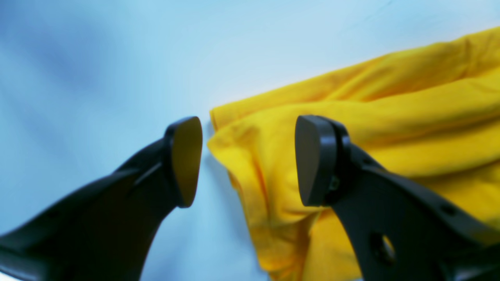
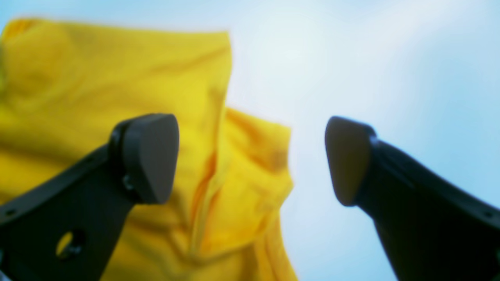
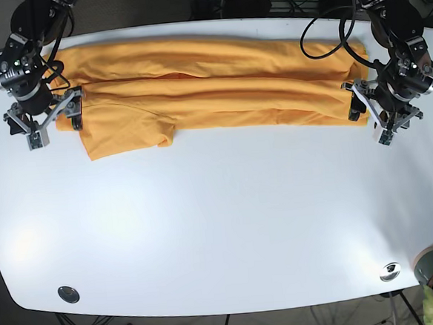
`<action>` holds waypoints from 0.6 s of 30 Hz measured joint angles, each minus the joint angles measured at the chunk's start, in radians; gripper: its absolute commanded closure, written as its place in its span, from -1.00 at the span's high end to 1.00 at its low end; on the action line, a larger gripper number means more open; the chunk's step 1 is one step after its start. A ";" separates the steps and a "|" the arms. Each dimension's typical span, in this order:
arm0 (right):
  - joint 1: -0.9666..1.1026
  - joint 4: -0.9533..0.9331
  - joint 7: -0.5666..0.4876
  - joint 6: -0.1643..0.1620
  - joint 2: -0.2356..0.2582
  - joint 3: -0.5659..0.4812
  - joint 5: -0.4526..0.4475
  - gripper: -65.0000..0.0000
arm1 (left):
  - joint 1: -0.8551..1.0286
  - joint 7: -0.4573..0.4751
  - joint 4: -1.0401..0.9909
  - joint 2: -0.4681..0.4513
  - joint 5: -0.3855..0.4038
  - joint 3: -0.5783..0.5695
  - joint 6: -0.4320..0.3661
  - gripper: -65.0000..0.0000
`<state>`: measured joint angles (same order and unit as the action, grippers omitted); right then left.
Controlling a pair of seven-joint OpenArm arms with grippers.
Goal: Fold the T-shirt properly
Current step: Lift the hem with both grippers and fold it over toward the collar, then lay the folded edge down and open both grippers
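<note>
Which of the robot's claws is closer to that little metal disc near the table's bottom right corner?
Left gripper, on the same side as the metal disc; the right gripper sits far across the table.

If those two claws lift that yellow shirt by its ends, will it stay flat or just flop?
The T-shirt would probably flop: it already lies in soft folds and wrinkles. It looks thin, so likely light. Lifted by the part-open left gripper and open right gripper, its middle would likely sag.

No readable text, label or number shows anywhere.
</note>
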<state>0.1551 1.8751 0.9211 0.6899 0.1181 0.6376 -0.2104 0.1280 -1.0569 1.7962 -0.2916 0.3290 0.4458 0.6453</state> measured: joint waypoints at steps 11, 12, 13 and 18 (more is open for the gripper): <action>-0.215 -0.286 0.050 -0.055 0.026 -0.048 -0.002 0.63 | 0.048 -0.002 -0.008 0.041 -0.014 -0.077 -0.002 0.06; -0.224 -0.322 0.051 -0.056 0.027 -0.056 -0.002 0.63 | 0.055 -0.006 -0.018 0.038 -0.015 -0.077 -0.002 0.06; -0.229 -0.343 0.055 -0.059 0.026 -0.069 0.006 0.61 | 0.055 -0.011 -0.028 0.039 -0.018 -0.076 -0.002 0.06; -0.230 -0.394 0.052 -0.054 0.018 -0.129 -0.003 0.45 | 0.047 0.004 -0.105 0.039 -0.013 -0.075 -0.001 0.06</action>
<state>-0.0753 1.4811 0.9733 0.6357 0.1356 0.5083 -0.2131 0.1753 -1.0527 1.6909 -0.2523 0.3157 0.3710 0.6445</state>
